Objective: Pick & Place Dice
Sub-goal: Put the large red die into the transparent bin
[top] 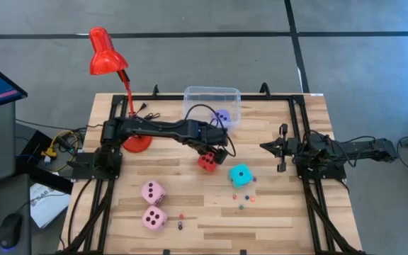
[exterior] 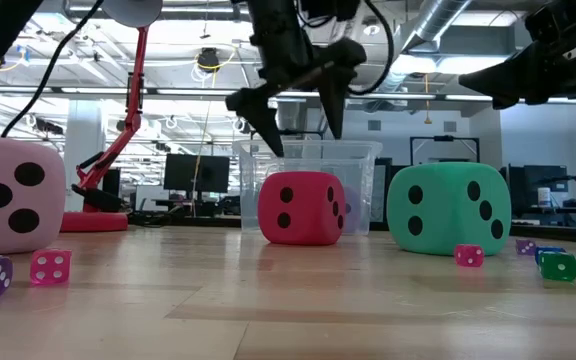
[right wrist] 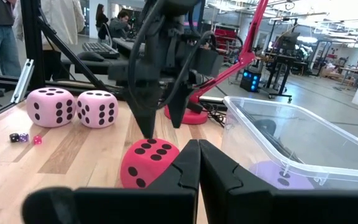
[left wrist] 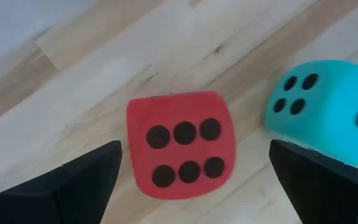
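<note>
The left gripper (top: 213, 146) is held wide open directly above the red die (top: 207, 162), one finger to each side and neither touching. The die is seated on the table (top: 275, 219) between the clear bin (top: 212, 93) and the cyan die (top: 241, 175). The right gripper (top: 269, 146) is parked shut well apart, so the left arm is judged nearer.

Left hand (top: 211, 152) spread wide above soft red cube die (top: 207, 162), free room on both flanks of cube. Soft cyan cube die (top: 241, 175) near, bare wooden bench (top: 275, 212) gap between. Clear plastic bin (top: 212, 103) blocks behind. Tiny coloured dice (top: 245, 200) scattered near cyan die.
</note>
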You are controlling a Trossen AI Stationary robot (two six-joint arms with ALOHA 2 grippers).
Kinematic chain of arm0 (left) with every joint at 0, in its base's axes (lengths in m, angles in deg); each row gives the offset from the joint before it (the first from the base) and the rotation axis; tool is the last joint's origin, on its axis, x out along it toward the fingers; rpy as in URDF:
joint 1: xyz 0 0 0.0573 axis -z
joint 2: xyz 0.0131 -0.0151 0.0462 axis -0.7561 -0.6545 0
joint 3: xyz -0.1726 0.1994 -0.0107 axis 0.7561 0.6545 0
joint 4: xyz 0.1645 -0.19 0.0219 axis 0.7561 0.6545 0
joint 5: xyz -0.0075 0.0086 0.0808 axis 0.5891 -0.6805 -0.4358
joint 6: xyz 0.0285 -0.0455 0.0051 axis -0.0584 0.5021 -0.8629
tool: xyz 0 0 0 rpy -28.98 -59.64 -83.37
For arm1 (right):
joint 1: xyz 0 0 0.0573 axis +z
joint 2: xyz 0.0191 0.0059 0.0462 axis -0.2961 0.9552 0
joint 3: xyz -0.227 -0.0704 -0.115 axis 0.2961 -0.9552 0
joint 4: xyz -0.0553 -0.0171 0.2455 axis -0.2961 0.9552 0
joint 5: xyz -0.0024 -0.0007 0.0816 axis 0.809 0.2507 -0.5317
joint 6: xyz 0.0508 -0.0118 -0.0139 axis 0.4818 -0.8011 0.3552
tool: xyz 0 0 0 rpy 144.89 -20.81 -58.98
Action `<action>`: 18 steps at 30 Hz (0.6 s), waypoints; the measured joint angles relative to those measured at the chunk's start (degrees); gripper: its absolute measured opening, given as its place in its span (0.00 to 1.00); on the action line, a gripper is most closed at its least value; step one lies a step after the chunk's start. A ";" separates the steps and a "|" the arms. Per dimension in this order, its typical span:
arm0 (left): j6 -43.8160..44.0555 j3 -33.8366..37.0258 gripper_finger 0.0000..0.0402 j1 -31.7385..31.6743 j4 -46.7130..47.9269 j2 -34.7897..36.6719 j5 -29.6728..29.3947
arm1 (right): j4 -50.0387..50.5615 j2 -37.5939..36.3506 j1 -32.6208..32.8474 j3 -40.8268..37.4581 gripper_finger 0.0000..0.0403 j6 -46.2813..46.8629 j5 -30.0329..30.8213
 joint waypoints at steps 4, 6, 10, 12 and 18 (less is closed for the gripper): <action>0.02 0.04 0.99 -0.22 -0.41 -1.23 0.45 | 0.15 0.06 0.00 0.00 0.00 0.00 0.01; 0.02 0.04 0.99 -0.22 -0.17 -1.68 0.53 | 0.15 0.06 0.00 0.00 0.00 -0.01 0.02; 0.04 0.02 0.99 -0.20 -0.71 -2.43 2.02 | 0.16 0.06 0.00 0.00 0.00 -0.04 0.02; 0.04 0.02 1.00 -0.20 -0.60 -2.43 2.05 | 0.15 0.06 0.00 0.00 0.00 -0.15 0.02; 0.07 0.02 1.00 -0.20 -0.57 -2.43 2.00 | 0.18 0.06 0.00 0.00 0.00 -0.15 0.02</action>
